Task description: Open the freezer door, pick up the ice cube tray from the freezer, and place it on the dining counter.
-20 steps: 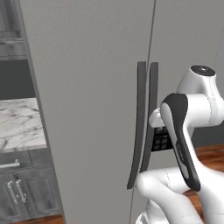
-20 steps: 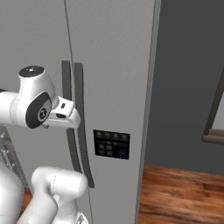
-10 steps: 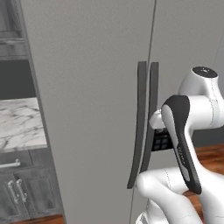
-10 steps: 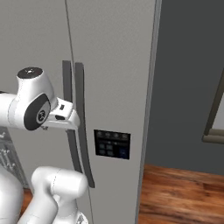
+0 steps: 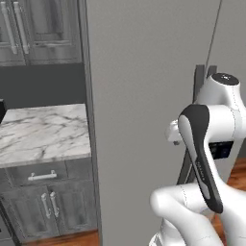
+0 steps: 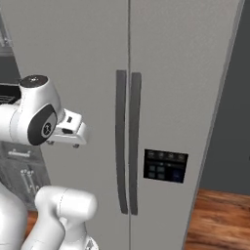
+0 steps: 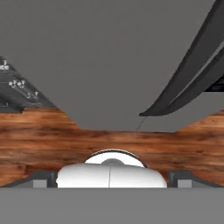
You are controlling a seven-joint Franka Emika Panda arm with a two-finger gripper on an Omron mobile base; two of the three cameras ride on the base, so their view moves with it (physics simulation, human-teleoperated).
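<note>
The freezer door [image 6: 78, 58] is the tall grey panel on the left, and it stands shut. Its long dark curved handle [image 6: 120, 141] runs down its right edge. In the left base view the freezer door [image 5: 144, 96] fills the middle and the arm hides most of the handle [image 5: 198, 91]. My gripper [image 7: 112, 178] is open, its dark fingertips [image 7: 43, 178] wide apart with nothing between them. It hangs a short way in front of the door, left of the handle [image 7: 188, 74], touching nothing. The ice cube tray is hidden. The dining counter is out of view.
The right-hand grey door [image 6: 185, 73] bears a black button panel [image 6: 165, 166] and its own handle [image 6: 135, 141]. A narrow marble-topped cabinet [image 5: 43, 132] with one drawer stands left of the fridge, under dark wall cupboards [image 5: 38, 29]. Wood floor [image 6: 219, 219] lies below.
The whole picture has slid to the right in both base views, so the camera has moved with the base. The arm keeps its pose and the gripper stays open. The door is still shut.
</note>
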